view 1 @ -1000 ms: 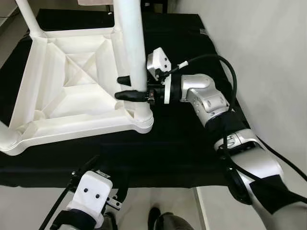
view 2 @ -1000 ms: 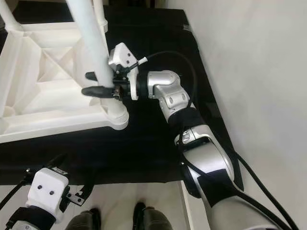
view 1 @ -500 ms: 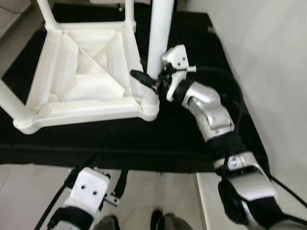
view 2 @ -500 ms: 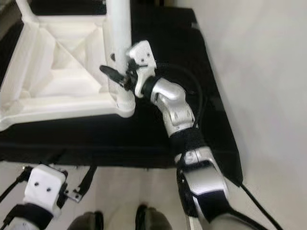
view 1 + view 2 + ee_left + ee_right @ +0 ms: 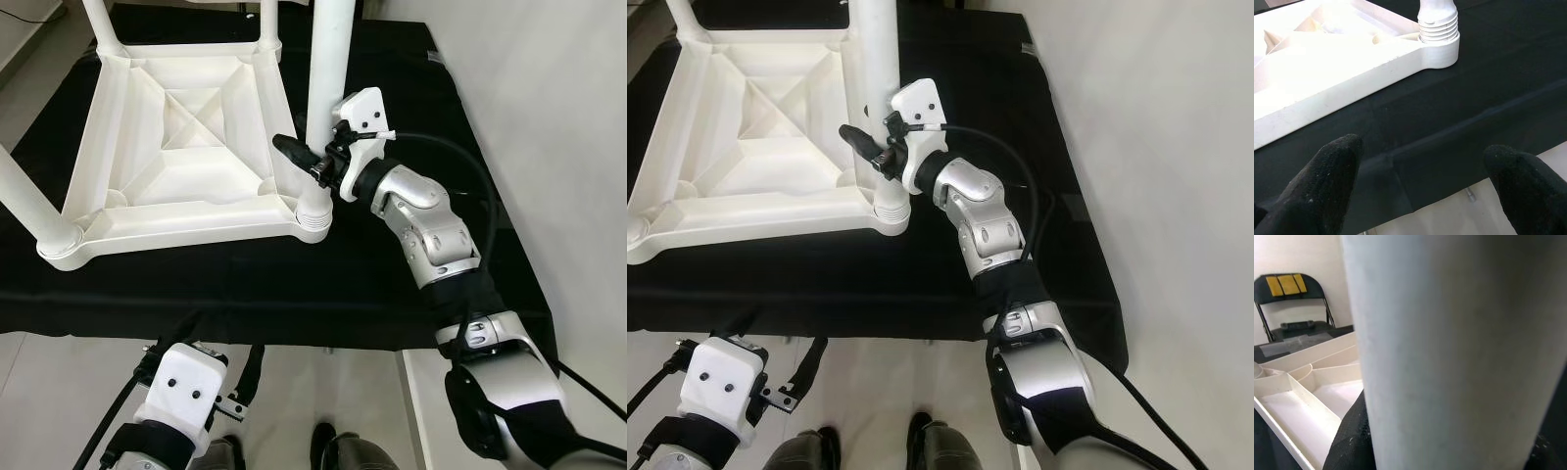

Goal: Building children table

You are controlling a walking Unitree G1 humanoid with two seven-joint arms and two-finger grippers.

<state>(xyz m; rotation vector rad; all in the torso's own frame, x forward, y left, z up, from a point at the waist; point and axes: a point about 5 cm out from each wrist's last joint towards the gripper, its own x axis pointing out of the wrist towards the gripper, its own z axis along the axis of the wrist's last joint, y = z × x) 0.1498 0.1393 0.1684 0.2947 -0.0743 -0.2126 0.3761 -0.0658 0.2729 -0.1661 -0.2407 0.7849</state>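
We clench our right tool (image 5: 299,162) around the white leg (image 5: 328,88) to steady it in the upturned tabletop's (image 5: 167,157) corner socket; our left tool (image 5: 1415,186) idles released.

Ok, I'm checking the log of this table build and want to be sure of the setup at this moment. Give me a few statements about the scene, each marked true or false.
1. The white table top lies upside down on a black cloth. True.
2. The right gripper is at the table leg standing in the near right corner socket. True.
3. The left gripper is shut on a table leg. False: it hangs open below the cloth's near edge, holding nothing.
4. The table top is bright red. False: it is white.
5. A folding chair stands in the background of the right wrist view. True.
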